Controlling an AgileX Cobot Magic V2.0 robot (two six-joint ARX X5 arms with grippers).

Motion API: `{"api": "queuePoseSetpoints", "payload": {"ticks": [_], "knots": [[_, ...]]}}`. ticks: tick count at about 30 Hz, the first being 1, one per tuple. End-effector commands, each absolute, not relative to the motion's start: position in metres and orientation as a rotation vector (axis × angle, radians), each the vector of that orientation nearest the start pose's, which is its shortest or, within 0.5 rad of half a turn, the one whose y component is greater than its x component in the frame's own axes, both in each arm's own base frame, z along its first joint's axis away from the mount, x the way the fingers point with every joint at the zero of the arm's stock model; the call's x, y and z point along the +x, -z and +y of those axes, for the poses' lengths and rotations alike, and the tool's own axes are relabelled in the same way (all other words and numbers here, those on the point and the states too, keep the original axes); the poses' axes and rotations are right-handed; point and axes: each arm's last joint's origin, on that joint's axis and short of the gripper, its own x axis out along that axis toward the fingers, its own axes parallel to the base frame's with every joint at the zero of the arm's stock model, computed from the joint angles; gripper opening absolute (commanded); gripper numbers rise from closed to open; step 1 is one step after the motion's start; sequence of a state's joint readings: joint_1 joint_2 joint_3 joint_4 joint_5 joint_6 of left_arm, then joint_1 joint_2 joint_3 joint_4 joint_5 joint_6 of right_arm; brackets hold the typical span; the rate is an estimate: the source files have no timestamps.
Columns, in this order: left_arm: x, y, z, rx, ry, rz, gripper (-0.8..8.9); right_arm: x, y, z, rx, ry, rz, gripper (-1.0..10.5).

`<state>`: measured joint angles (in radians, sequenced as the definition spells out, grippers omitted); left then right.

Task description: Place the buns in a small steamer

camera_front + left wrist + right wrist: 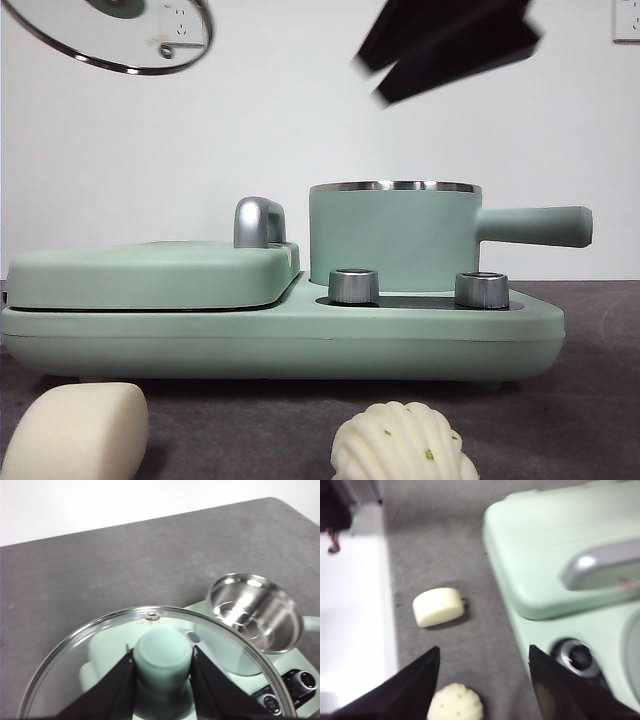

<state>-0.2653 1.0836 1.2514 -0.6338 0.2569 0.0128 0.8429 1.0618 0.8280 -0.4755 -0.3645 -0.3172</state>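
Grey worktop (470,645): right claw (484,680), spread wide, should drop squarely over cylinder-shaped bun (455,703); left claw (163,667) grips lid knob (163,652)

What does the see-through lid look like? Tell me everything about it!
The glass lid is round and clear, with a shiny steel rim, a small metal vent near its edge and a chunky mint-green knob in the middle. The left gripper is shut on that knob, one black jaw on each side. It hangs tilted in the air, high up, off the small steamer, which stands open. Through the glass you can see the mint-green cooker beneath. Nothing but the gripper touches it.
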Motion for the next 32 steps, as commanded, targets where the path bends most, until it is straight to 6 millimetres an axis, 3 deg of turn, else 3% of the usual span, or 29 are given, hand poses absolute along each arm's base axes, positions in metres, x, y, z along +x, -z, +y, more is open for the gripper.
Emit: {"api": "queuePoseSetpoints", "payload": {"ticks": [1, 7, 13, 22, 32], "knots": [[0.203, -0.399, -0.060, 0.013, 0.507, 0.447, 0.11, 0.134, -0.266, 0.192, -0.501, -1.346, 0.523, 2.9], [0.202, -0.397, -0.057, 0.010, 0.492, 0.473, 0.11, 0.130, -0.236, 0.235, -0.561, -1.415, 0.534, 3.5], [0.203, -0.397, -0.055, 0.007, 0.481, 0.476, 0.11, 0.126, -0.207, 0.265, -0.594, -1.463, 0.543, 3.5], [0.203, -0.397, -0.055, 0.007, 0.481, 0.475, 0.11, 0.132, -0.172, 0.286, -0.606, -1.441, 0.581, 3.5], [0.203, -0.397, -0.055, 0.008, 0.481, 0.473, 0.11, 0.136, -0.144, 0.295, -0.622, -1.445, 0.642, 4.0]]}}
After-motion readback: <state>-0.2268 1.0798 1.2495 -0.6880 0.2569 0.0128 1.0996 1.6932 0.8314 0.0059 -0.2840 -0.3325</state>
